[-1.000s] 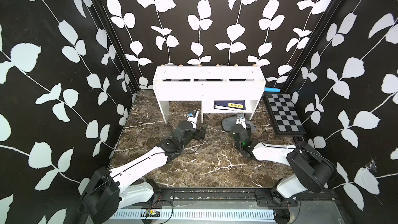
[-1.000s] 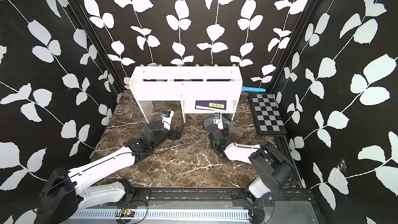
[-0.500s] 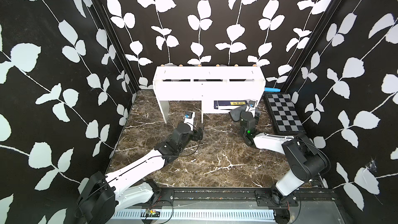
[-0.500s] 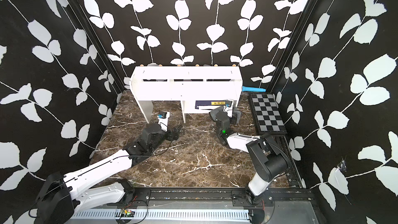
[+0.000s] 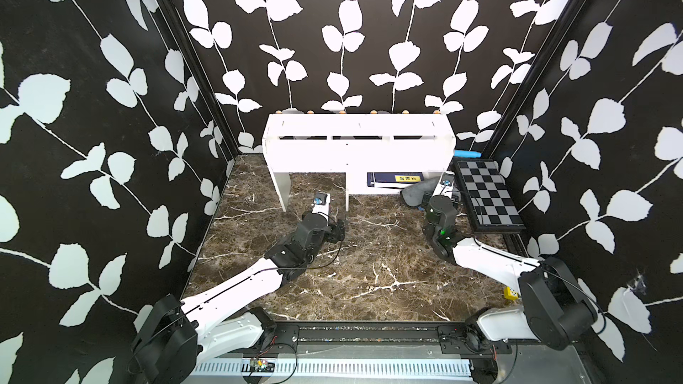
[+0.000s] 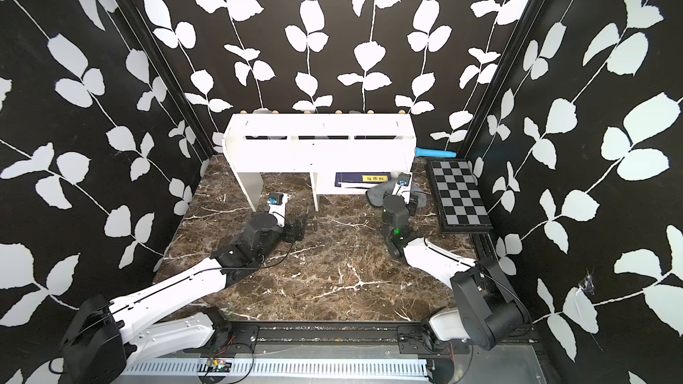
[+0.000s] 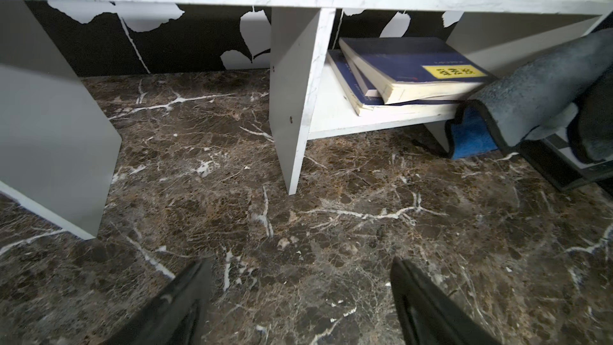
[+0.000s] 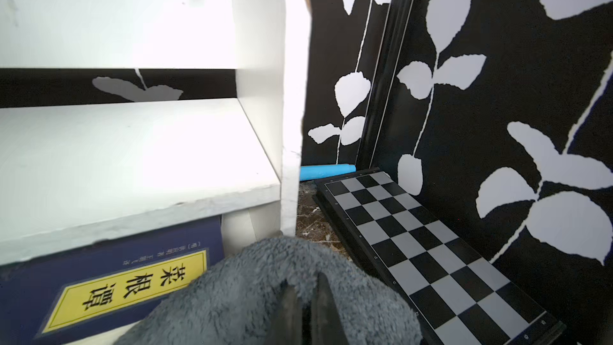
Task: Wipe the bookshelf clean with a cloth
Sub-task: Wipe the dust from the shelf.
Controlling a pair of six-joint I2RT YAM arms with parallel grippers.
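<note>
Cloth [image 8: 232,290] sits pinched in our right gripper [image 8: 305,282] at the right end of the bookshelf [image 5: 358,155], whose length runs leftward toward our spread, empty left gripper [image 7: 298,262].

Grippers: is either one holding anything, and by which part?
The right gripper is shut on the cloth, pinching a bunched fold of its grey face. The left gripper is open and empty.

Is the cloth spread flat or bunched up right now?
Bunched: the cloth drapes in folds from the right tool, blue underside curling out.
</note>
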